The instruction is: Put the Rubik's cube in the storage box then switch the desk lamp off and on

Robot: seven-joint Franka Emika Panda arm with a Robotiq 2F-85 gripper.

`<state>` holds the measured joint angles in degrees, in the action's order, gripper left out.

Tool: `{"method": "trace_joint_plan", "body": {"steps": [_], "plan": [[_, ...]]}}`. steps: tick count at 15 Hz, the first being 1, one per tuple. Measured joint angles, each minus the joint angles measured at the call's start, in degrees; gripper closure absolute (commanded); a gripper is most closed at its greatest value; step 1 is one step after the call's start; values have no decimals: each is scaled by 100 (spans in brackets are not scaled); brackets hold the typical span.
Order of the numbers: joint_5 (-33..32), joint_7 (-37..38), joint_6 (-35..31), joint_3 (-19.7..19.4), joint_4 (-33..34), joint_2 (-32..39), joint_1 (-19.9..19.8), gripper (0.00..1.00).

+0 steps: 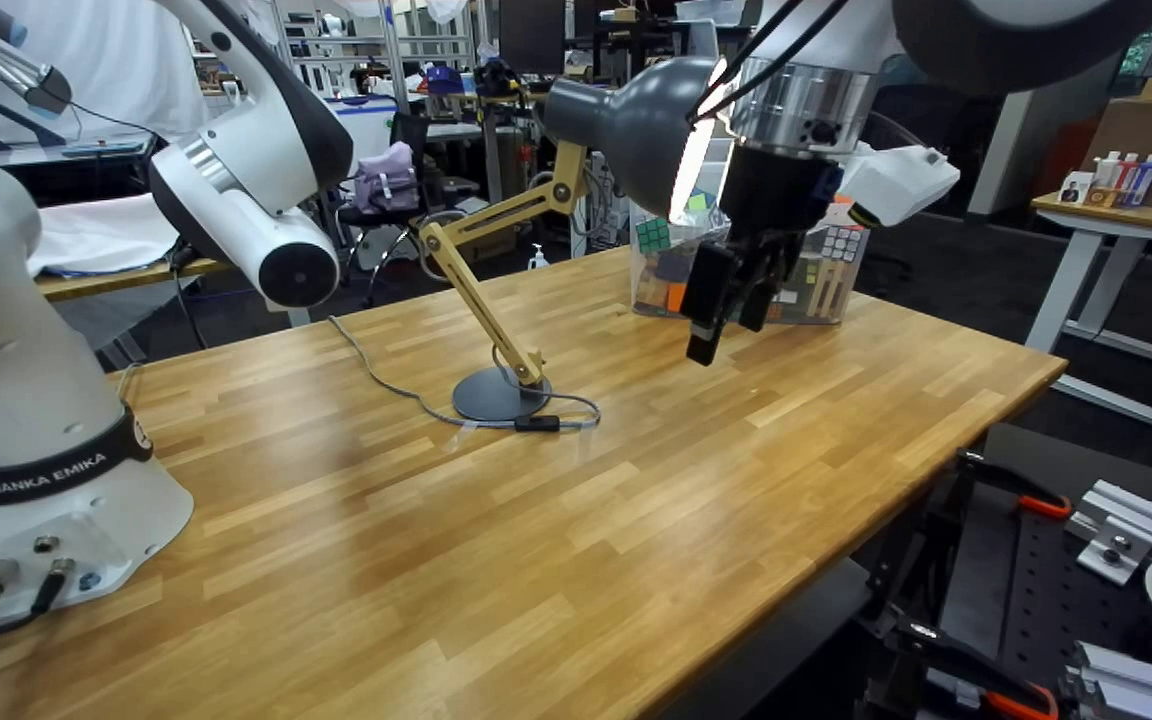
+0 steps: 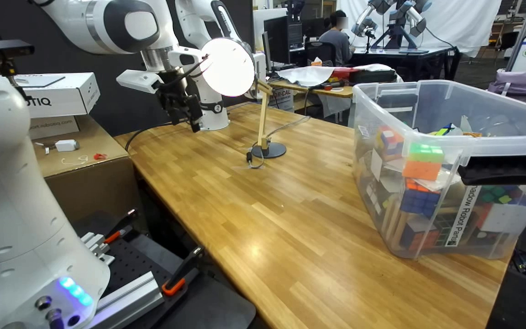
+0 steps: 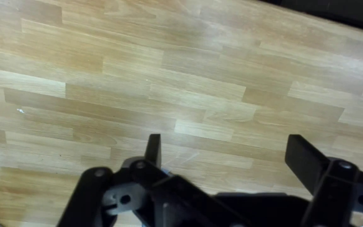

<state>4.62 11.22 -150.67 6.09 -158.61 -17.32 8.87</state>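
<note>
A black arm band [image 1: 54,468] reads "FRANKA EMIKA"; the storage box [image 2: 473,145] label [image 2: 463,217], right, "…hadow Robot Parts"; left cartons [image 2: 62,93], "…OTIQ" and "…ort.robotiq.com"; a far box [image 2: 283,98], "NOR-CAL".

In an exterior view we look down from near the storage box [image 2: 496,145], the desk lamp [image 2: 263,114] well beyond; in an exterior view we face roughly the opposite way along the tabletop [image 1: 496,560], lamp nearer, box farther. Both share all three. From the wrist we look steeply down past the gripper [image 3: 225,137] onto the tabletop.
</note>
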Motion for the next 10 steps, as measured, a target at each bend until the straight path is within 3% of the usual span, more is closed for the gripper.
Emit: {"method": "trace_joint_plan", "body": {"steps": [3, 10], "plan": [[72, -350, 43, 16, 48, -23, 232, 0], [72, -343, 42, 19, 36, -20, 205, 0]]}}
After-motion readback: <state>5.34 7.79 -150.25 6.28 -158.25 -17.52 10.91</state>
